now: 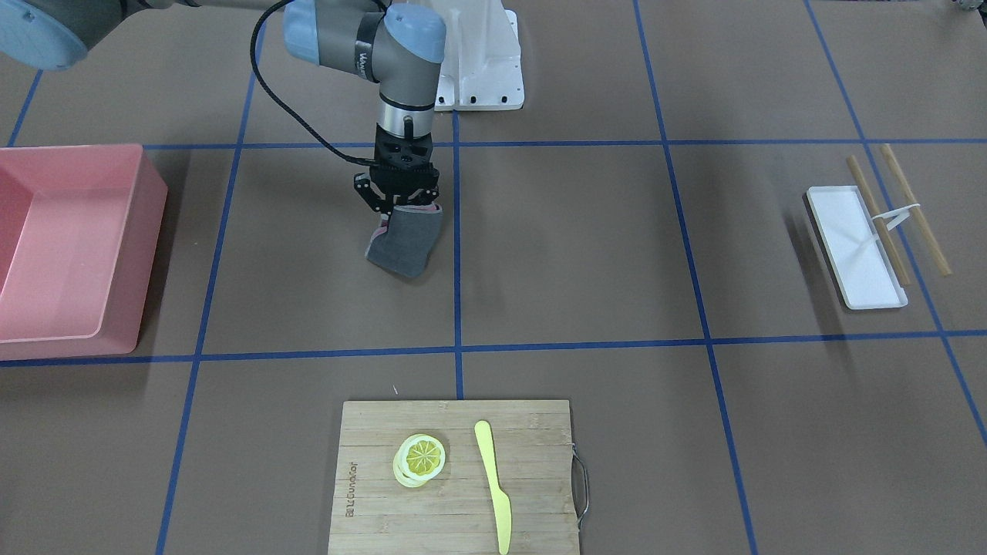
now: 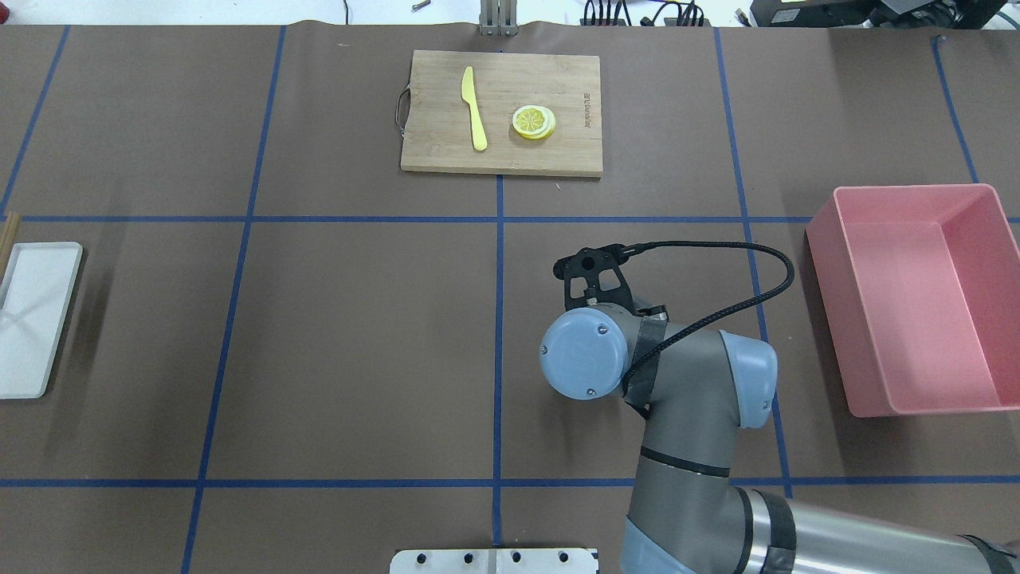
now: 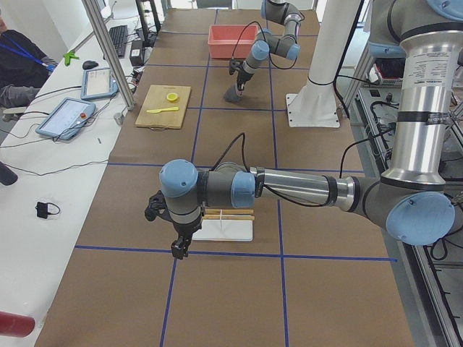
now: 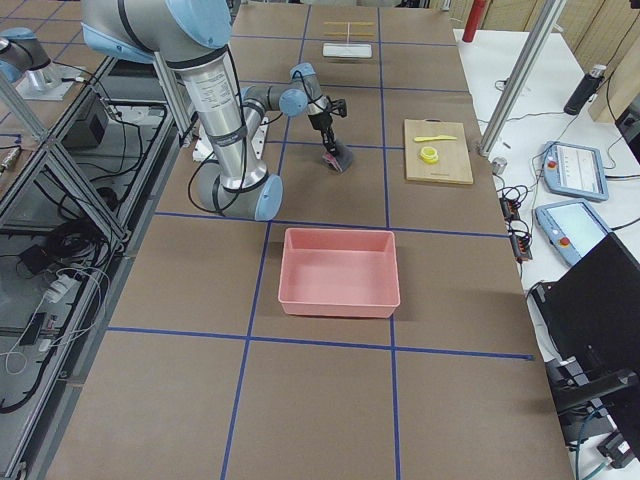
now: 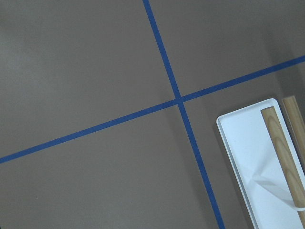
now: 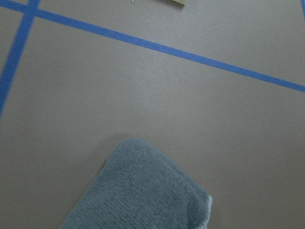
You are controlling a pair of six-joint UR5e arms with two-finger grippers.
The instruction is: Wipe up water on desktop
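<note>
The desktop (image 1: 586, 254) is matte brown with a grid of blue tape lines; I see no water on it. My right gripper (image 1: 399, 206) is shut on the top of a grey cloth (image 1: 405, 240) with a pink edge. The cloth hangs down, and its lower end is at or just above the desktop near the centre tape line. The cloth fills the bottom of the right wrist view (image 6: 143, 191). From overhead my right wrist (image 2: 594, 275) hides the cloth. My left gripper (image 3: 177, 249) shows only in the exterior left view, beside the white tray (image 3: 226, 230); I cannot tell if it is open.
A pink bin (image 1: 77, 247) stands on my right side. A bamboo cutting board (image 1: 455, 478) with a lemon slice (image 1: 420, 459) and a yellow knife (image 1: 493, 486) lies at the far edge. The white tray (image 1: 856, 247) with wooden chopsticks (image 1: 914, 208) lies on my left side.
</note>
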